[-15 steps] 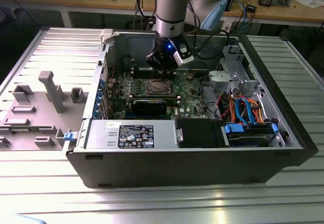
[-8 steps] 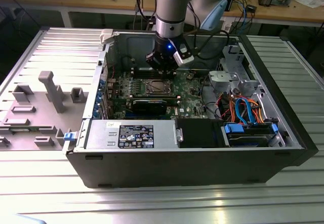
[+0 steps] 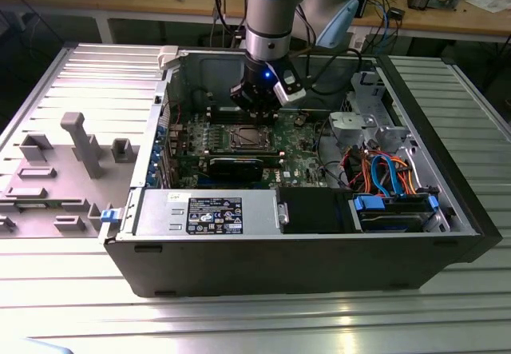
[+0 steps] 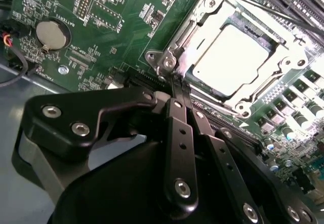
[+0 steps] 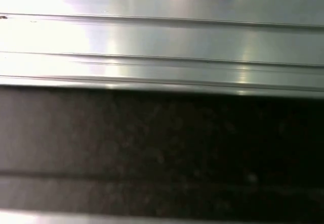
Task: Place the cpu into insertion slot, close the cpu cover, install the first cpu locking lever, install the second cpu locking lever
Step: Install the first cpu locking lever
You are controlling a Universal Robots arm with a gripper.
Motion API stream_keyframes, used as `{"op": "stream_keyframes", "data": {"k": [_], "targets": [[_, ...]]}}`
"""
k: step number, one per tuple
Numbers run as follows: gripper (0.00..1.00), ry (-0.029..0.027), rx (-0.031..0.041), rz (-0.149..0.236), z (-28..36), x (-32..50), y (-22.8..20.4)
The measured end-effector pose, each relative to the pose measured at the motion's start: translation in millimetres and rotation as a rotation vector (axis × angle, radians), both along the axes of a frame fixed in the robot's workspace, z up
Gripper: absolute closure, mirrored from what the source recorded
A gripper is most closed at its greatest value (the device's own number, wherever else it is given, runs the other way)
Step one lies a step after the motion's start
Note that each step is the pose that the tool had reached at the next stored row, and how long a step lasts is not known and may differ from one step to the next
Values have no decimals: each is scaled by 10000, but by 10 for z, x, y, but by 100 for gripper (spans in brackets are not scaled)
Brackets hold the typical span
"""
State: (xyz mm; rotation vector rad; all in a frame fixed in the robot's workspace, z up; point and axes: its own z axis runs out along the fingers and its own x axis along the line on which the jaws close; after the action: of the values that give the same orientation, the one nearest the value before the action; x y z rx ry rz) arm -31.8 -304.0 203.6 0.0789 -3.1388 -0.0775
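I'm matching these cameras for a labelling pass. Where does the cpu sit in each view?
Exterior view: the cpu sits mid-motherboard, just below the hand.
Second wrist view: the cpu lies inside the cpu cover, beyond the closed fingertips.
First wrist view: metal ridges and a dark band, no cpu.
Shared landmark: the cover's silvery frame.

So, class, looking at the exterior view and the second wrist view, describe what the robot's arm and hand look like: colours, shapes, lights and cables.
The arm is a silver-grey tube with a pale blue joint cap. Near its wrist a small blue light glows beside a white block. The hand is matte black, built from flat linked bars with round silver screws, narrowing to two slim fingers. Black cables hang behind the arm.
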Motion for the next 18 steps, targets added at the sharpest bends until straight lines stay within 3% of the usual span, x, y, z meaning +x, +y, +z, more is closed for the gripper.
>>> {"op": "stream_keyframes", "data": {"k": [4, 10, 18], "targets": [[89, 2, -10, 1, 37, 0, 0], [89, 2, -11, 1, 38, 0, -37], [89, 3, -12, 0, 38, 0, -52]]}}
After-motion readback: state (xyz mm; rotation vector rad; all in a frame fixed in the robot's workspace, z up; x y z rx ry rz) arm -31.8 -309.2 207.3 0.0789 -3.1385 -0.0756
